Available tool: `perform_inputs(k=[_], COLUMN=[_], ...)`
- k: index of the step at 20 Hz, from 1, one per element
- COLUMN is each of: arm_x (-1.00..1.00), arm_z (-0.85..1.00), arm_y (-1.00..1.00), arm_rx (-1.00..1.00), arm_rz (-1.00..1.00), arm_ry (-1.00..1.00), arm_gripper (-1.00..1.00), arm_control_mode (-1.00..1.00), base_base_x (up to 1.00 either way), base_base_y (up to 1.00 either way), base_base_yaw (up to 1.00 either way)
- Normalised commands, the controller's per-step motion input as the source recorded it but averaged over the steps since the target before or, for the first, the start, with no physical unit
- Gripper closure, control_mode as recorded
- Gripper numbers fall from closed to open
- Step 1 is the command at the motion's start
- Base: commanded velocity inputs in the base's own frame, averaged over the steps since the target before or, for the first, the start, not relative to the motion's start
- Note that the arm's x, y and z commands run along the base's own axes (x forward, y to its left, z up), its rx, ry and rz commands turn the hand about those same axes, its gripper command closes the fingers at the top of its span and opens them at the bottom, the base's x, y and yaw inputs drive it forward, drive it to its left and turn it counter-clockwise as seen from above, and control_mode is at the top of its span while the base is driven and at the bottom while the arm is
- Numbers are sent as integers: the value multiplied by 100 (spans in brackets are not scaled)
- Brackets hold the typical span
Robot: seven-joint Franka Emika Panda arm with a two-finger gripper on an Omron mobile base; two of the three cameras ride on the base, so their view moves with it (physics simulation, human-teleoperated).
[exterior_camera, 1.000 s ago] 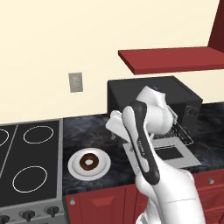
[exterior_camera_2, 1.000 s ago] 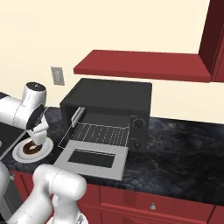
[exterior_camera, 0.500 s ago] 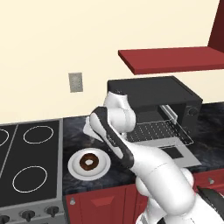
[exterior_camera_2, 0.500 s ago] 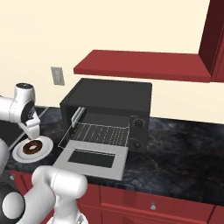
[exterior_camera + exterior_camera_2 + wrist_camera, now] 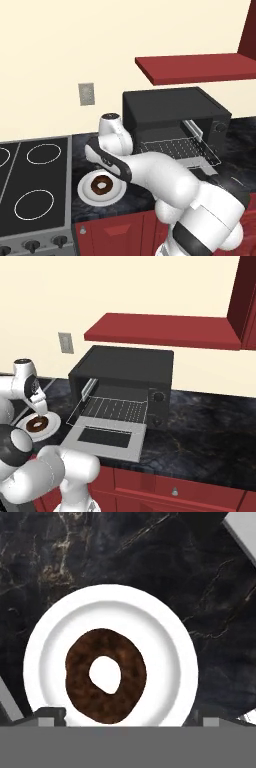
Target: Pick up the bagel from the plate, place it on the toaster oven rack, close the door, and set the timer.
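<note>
Since half a second ago we see the arm has swung further left and lower, so the pincer (image 5: 38, 409) now hangs right over the bagel (image 5: 106, 674); a second ago it was still up near the oven front. Bagel, plate and oven have not shifted.

Bagel lies flat near the middle of the plate (image 5: 165, 637), pale hole showing; in the left base view the bagel (image 5: 102, 185) sits on the plate (image 5: 85, 192) just under the bent white arm.

Pincer is wide open, nothing held; in the hand view a grey fingertip (image 5: 50, 713) stands at each side of the bagel's lower edge, whether they touch the plate we cannot tell.

Plate rests on the dark marbled worktop (image 5: 131, 196), between the stove (image 5: 32, 190) on its left and the toaster oven (image 5: 125, 373) on its right.

Oven door (image 5: 106, 437) is dropped fully open, lying flat over the worktop, dark window facing up. Toaster oven rack (image 5: 116, 408) is slid partway out above the door. Two round knobs on the oven's right strip, upper one being the timer (image 5: 158, 397) as far as we can tell.

A red shelf (image 5: 165, 330) hangs above the oven, a wall outlet (image 5: 86, 94) to its left.
</note>
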Motion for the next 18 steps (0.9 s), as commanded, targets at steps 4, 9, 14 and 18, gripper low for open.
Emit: perform_inputs(k=[4,9,14,18], arm_x=[10,7,9,5], arm_z=[-52,-48,-39,-38], arm_y=[0,0,0,0], arm_rx=[-10,-6,-2,0], arm_rz=[0,1,2,4], arm_ry=[0,6,11,10], arm_gripper=[-100,-100,-100,-100], arm_control_mode=[-100,-100,-100,-100], base_base_x=[0,0,0,0], base_base_y=[0,0,0,0], base_base_yaw=[0,0,0,0])
